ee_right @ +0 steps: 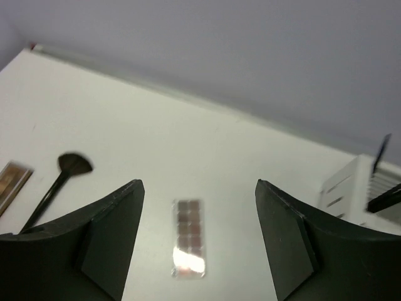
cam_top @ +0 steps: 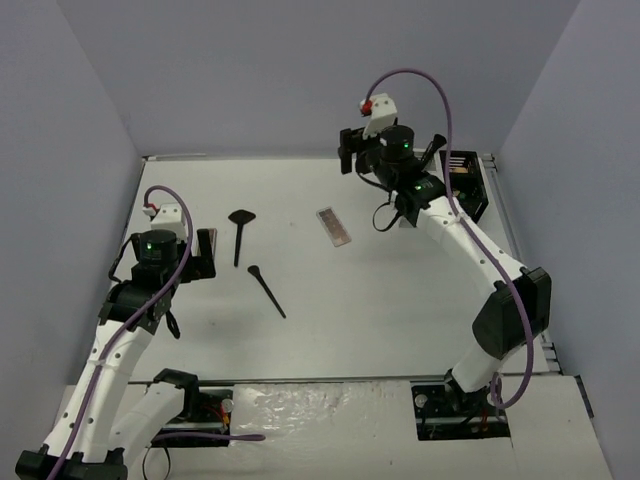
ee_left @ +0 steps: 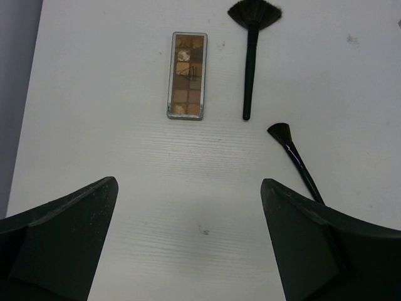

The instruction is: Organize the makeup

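The makeup lies loose on the white table. A fan brush (cam_top: 240, 225) (ee_left: 252, 50) and a slim angled brush (cam_top: 267, 290) (ee_left: 294, 160) lie left of centre. A pink-brown palette (cam_top: 335, 226) (ee_right: 189, 241) rests mid-table. A brown-gold palette (ee_left: 187, 75) (ee_right: 12, 180) sits just left of the fan brush. My left gripper (cam_top: 158, 272) (ee_left: 188, 188) is open and empty, well above bare table, short of that palette. My right gripper (cam_top: 390, 158) (ee_right: 197, 185) is open and empty, raised at the back, and the pink-brown palette shows far below between its fingers.
A black slatted organizer box (cam_top: 466, 182) stands at the back right, beside the right arm. The right wrist view shows a white slatted box (ee_right: 348, 188) at its right edge. Grey walls close in the table on three sides.
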